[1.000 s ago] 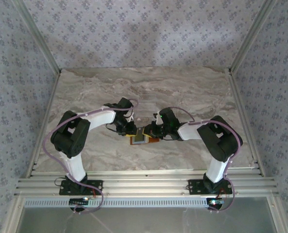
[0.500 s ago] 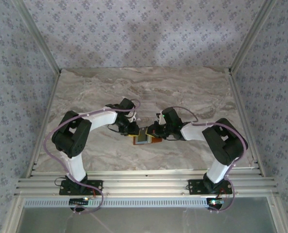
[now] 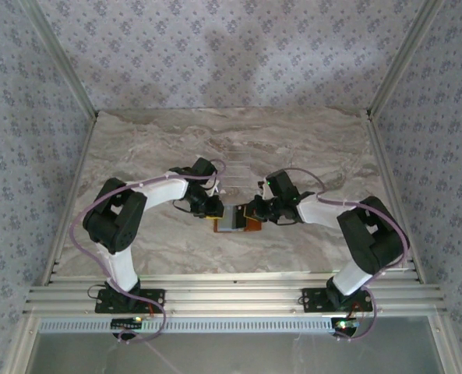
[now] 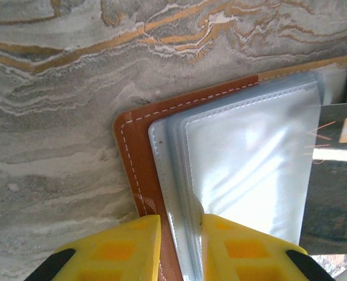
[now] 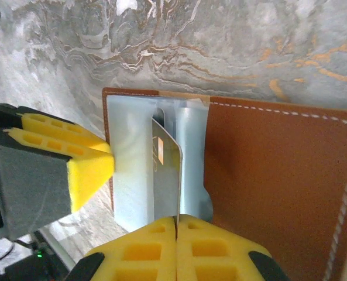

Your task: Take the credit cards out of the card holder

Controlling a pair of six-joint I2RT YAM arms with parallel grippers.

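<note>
The card holder (image 3: 235, 221) lies open on the marble table (image 3: 308, 148), between the two grippers. The left gripper (image 4: 181, 225) has its jaws a little apart and presses down on one edge of the holder, leather and clear sleeve (image 4: 249, 158) together. The right gripper (image 5: 177, 225) is pressed tight on a silvery credit card (image 5: 167, 170), which stands partly out of the holder's pocket.

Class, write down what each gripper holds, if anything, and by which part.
The right gripper pinches a credit card by the edge nearest its wrist camera. The left gripper grips nothing; it only holds the card holder down at its leather-and-sleeve edge.
</note>
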